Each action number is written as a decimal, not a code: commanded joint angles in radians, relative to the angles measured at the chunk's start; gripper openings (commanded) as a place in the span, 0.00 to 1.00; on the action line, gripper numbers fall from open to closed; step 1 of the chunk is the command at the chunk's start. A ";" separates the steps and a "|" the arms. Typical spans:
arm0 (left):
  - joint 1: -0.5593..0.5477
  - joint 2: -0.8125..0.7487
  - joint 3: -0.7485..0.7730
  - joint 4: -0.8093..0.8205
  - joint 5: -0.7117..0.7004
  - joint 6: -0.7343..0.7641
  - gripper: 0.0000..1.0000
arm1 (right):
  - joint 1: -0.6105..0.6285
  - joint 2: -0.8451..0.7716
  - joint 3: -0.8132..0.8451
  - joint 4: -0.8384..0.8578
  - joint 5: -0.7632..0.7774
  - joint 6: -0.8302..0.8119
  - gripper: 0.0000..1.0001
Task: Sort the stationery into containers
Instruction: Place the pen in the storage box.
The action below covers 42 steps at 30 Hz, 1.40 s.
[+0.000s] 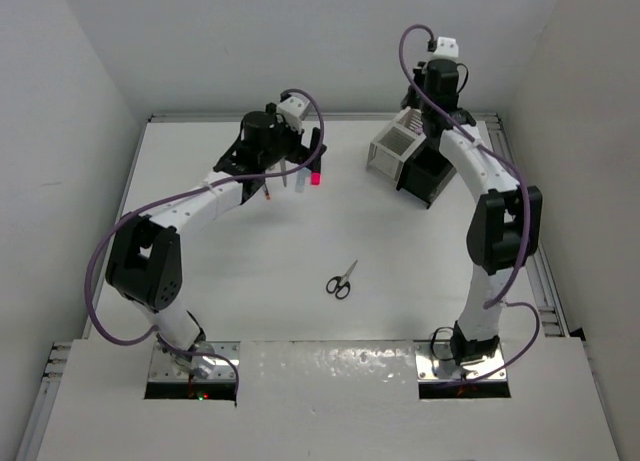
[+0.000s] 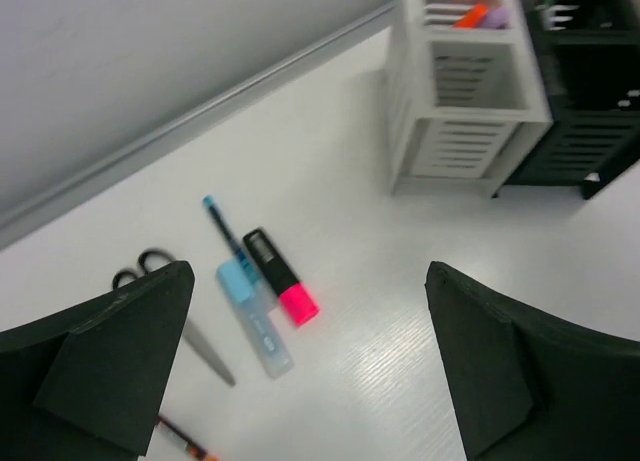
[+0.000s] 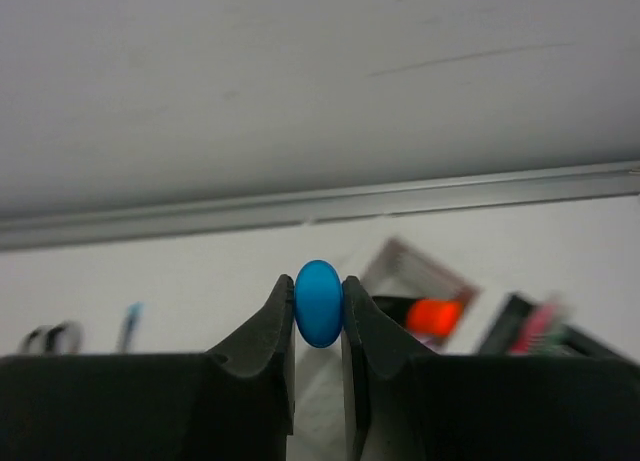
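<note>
My left gripper is open and empty, hovering over a cluster on the table: a pink highlighter with a black body, a pale blue marker, a thin blue pen, black-handled scissors and an orange-tipped pen. From above the left gripper is beside the pink highlighter. My right gripper is shut on a blue rounded piece, held above the white box and black box. A second pair of scissors lies mid-table.
The white box holds an orange item and a lilac item; the black box adjoins it. The back wall and a metal rim run close behind the boxes. The right arm's wrist stands over the boxes.
</note>
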 commanded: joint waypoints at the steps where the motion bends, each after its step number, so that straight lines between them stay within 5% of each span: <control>1: 0.014 0.014 0.002 -0.091 -0.192 -0.050 1.00 | -0.022 0.105 0.179 -0.039 0.326 -0.135 0.00; 7: 0.029 0.028 -0.031 -0.150 -0.301 -0.098 1.00 | -0.040 0.234 0.261 -0.018 0.325 -0.163 0.00; 26: 0.048 0.232 0.054 -0.196 -0.236 -0.173 0.91 | -0.037 0.232 0.119 -0.023 0.201 -0.036 0.00; 27: 0.048 0.239 0.065 -0.196 -0.235 -0.178 0.90 | -0.037 0.237 0.132 -0.033 0.194 -0.037 0.04; 31: 0.034 0.263 0.102 -0.199 -0.235 -0.184 0.89 | -0.040 0.229 0.139 -0.052 0.163 -0.060 0.48; 38: 0.016 0.285 0.179 -0.040 -0.183 -0.141 0.90 | -0.040 0.168 0.098 -0.053 0.126 -0.089 0.68; 42: 0.017 0.296 0.202 0.002 -0.192 -0.144 0.90 | -0.028 0.113 0.074 -0.072 0.085 -0.117 0.71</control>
